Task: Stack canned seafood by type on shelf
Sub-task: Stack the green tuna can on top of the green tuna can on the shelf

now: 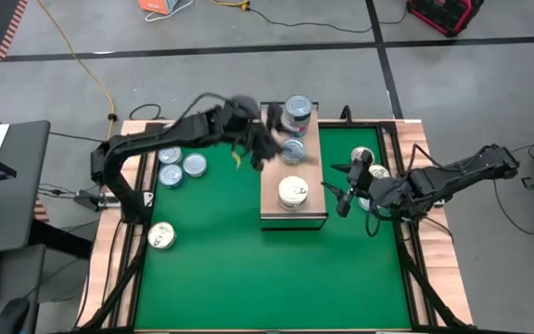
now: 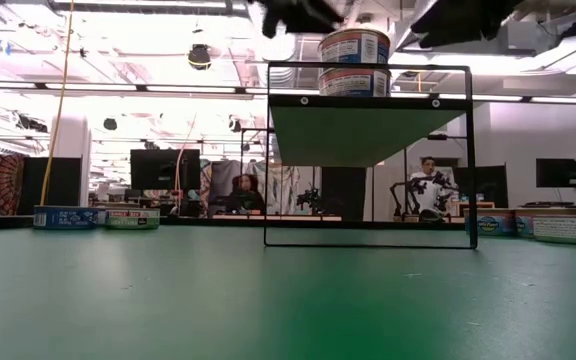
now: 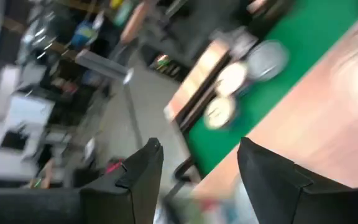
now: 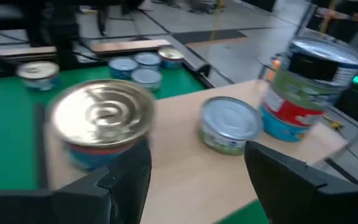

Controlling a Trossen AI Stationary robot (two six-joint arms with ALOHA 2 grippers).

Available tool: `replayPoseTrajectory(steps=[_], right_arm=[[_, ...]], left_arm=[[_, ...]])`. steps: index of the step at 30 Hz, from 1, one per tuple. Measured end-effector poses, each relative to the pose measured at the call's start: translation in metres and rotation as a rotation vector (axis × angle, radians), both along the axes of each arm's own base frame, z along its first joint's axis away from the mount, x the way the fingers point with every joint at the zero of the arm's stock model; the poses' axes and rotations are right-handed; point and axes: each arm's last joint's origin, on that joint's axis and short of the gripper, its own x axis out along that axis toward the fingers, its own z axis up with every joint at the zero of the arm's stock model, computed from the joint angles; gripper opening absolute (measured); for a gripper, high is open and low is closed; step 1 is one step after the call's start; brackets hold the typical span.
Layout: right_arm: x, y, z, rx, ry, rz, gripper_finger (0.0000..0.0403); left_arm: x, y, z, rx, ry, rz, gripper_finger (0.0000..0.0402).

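Observation:
The shelf (image 1: 309,211) is a light-wood block on the green mat, and in the low view it shows as a raised top on a dark frame (image 2: 368,135). On it stand a two-tin stack (image 1: 297,113) (image 4: 306,87) at the far end, a single blue-silver tin (image 1: 292,150) (image 4: 229,124) and a gold-topped two-tin (image 1: 293,192) (image 4: 104,121) stack. My left gripper (image 1: 265,144) (image 3: 197,162) hovers open over the shelf's left edge, with nothing between its fingers. My right gripper (image 1: 346,193) (image 4: 197,165) is open just right of the shelf, facing the tins.
Loose tins lie on the mat left of the shelf (image 1: 170,156) (image 1: 194,165) (image 1: 169,176) (image 1: 161,236) and right of it (image 1: 362,156) (image 1: 375,173). A wooden border (image 1: 109,269) rims the mat. The near third of the mat (image 1: 267,278) holds nothing. People sit in the room behind (image 2: 243,190).

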Motion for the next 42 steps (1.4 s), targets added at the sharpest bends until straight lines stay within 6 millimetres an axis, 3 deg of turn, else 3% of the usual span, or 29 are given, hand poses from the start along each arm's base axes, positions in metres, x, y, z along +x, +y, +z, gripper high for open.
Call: replayPoseTrajectory(steps=[5, 9, 15, 20, 27, 33, 37, 39, 42], right_arm=[[-0.005, 0.020, 0.001, -0.005, -0.007, 0.114, 0.0286], [-0.010, 0.037, 0.002, 0.001, -0.021, 0.208, 0.0286], [-0.018, 0.060, 0.005, 0.032, -0.061, 0.326, 0.0286], [-0.025, 0.068, 0.008, 0.065, -0.099, 0.217, 0.0286], [-0.037, 0.057, 0.005, 0.186, 0.051, 0.059, 0.0286], [-0.044, 0.055, 0.000, 0.444, 0.340, 0.204, 0.0285], [-0.045, 0.058, -0.005, 0.505, 0.437, 0.232, 0.0285], [-0.045, 0.057, -0.013, 0.486, 0.519, 0.169, 0.0285], [-0.046, 0.045, -0.027, 0.482, 0.661, -0.063, 0.0285]], left_arm=[[0.000, -0.061, -0.002, -0.085, 0.079, -0.136, 0.0186], [-0.007, -0.098, -0.009, -0.204, 0.173, -0.198, 0.0181], [-0.034, -0.137, -0.036, -0.346, 0.208, -0.218, 0.0180], [-0.067, -0.170, -0.057, -0.407, 0.062, -0.179, 0.0180], [-0.093, -0.197, -0.099, -0.735, -0.005, -0.090, 0.0180], [-0.097, -0.216, -0.133, -0.935, 0.116, -0.104, 0.0180], [-0.096, -0.231, -0.146, -0.989, 0.146, -0.133, 0.0180], [-0.093, -0.239, -0.148, -0.987, 0.124, -0.171, 0.0180], [-0.089, -0.248, -0.145, -0.949, 0.029, -0.247, 0.0180]])
